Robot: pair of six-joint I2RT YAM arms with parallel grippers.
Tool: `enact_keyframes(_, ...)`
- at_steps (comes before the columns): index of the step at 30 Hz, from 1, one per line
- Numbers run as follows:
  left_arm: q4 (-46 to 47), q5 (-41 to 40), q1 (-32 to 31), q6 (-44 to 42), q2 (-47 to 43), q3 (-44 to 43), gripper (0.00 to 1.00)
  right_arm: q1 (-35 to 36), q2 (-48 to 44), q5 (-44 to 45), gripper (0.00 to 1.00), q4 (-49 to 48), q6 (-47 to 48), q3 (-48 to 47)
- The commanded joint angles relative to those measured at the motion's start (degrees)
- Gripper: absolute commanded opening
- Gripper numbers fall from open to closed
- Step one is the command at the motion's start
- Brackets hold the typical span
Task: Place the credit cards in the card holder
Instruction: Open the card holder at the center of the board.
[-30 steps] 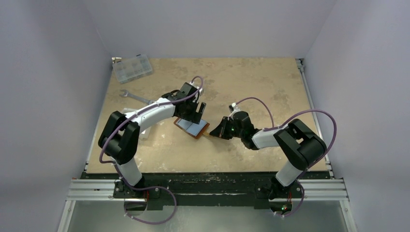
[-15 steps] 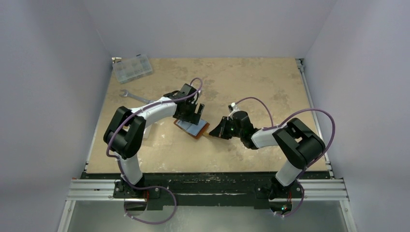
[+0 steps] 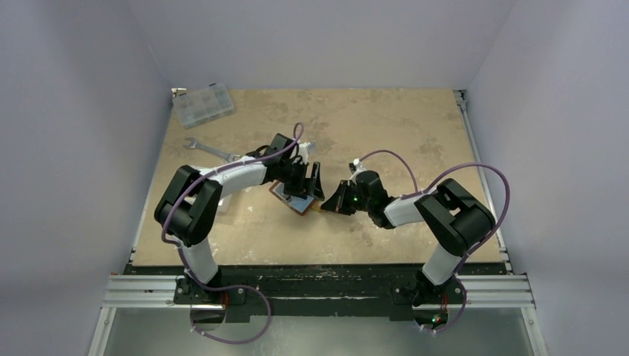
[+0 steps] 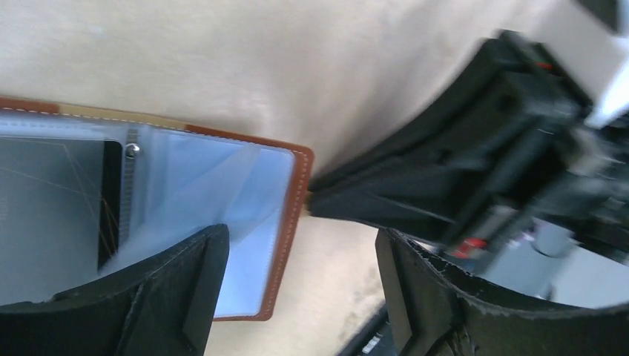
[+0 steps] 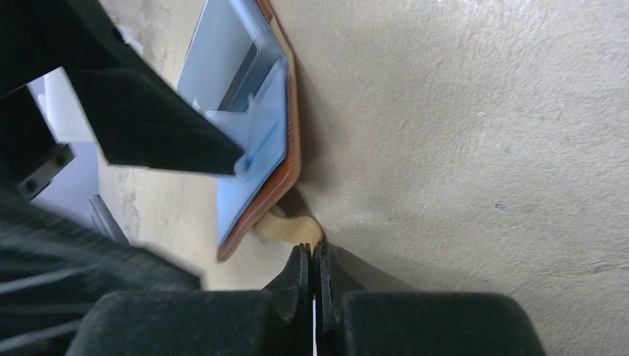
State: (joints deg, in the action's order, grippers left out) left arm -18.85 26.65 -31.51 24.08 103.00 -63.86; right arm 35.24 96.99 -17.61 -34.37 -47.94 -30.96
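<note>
— Where does the card holder sit?
— The card holder (image 3: 298,199) lies open on the table (image 3: 386,126), about midway between the two arms. Its clear sleeves face up and its stitched brown edge is turned toward the right arm.
— And the left gripper?
— The left gripper (image 4: 300,245) hangs low over the holder with its jaws spread wide and nothing between them. One of its fingers (image 4: 163,289) lies over the sleeves, and the other stands past the brown edge, over bare table. In the right wrist view, one fingertip meets a pale blue leaf (image 5: 259,111) that stands up from the rest of the sleeves.
— What about the right one?
— The right gripper (image 5: 311,256) is down at table level, just beside the holder's corner. Its jaws are pressed together on the tan strap (image 5: 291,226) that trails out from under the brown cover. In the left wrist view, its black tip touches the holder's stitched edge.
— Are any cards showing?
— A dark flat piece (image 4: 109,200) sits under one sleeve, beside a grey strip. Whether it is one of the credit cards cannot be told, and the same goes for the pale blue in the sleeves.
— Anything else on the table?
— A silver wrench (image 3: 210,150) lies beyond the left arm, and a clear compartmented box (image 3: 202,104) sits at the far left corner, both well apart from the holder
</note>
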Motion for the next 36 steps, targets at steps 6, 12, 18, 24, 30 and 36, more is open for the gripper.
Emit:
enact_keyframes(6, 1.35, 13.35, 0.04, 3.63, -8.33, -1.89, 0.79, 0.32, 1.98, -1.50, 0.00, -2.13, 0.88, -1.82)
enact_keyframes(12, -1.76, 11.12, 0.32, 0.95, -9.35, -3.28, 0.80, 0.28, 1.96, -1.73, 0.00, -1.85, 0.92, -1.88)
enact_keyframes(18, -5.10, 0.59, 3.63, -1.12, -6.85, -4.83, 0.81, 0.35, 1.13, -1.49, 0.00, -0.92, 1.28, -1.75)
enact_keyframes(24, -2.65, -4.56, 3.65, -0.07, -3.03, -1.23, 0.71, 0.35, -2.55, 2.88, 0.13, 9.65, 8.55, -4.88)
enact_keyframes(30, 2.14, -2.46, 3.56, 3.37, -4.65, 4.60, 0.65, -1.77, -2.85, 7.42, 0.00, 19.40, 14.69, -9.93)
enact_keyframes(36, 0.17, -4.14, 3.94, 3.41, -9.60, 2.83, 0.72, -3.78, -2.05, 28.75, 0.01, 39.39, 22.66, -21.31)
